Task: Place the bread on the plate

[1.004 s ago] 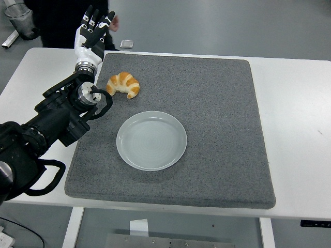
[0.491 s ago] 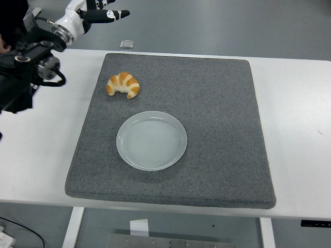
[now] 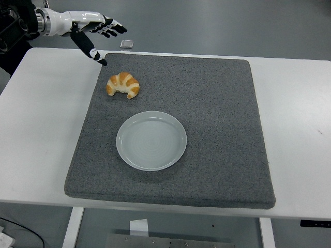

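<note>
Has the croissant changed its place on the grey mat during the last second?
No. The croissant lies at the same spot near the grey mat's far left corner, beyond the plate. Only the left hand moved.

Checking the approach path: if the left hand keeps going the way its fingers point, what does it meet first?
Left hand points right along the table's far edge; the small object lies nearest that line. Croissant sits nearer the camera, off-line. Height unclear.
</note>
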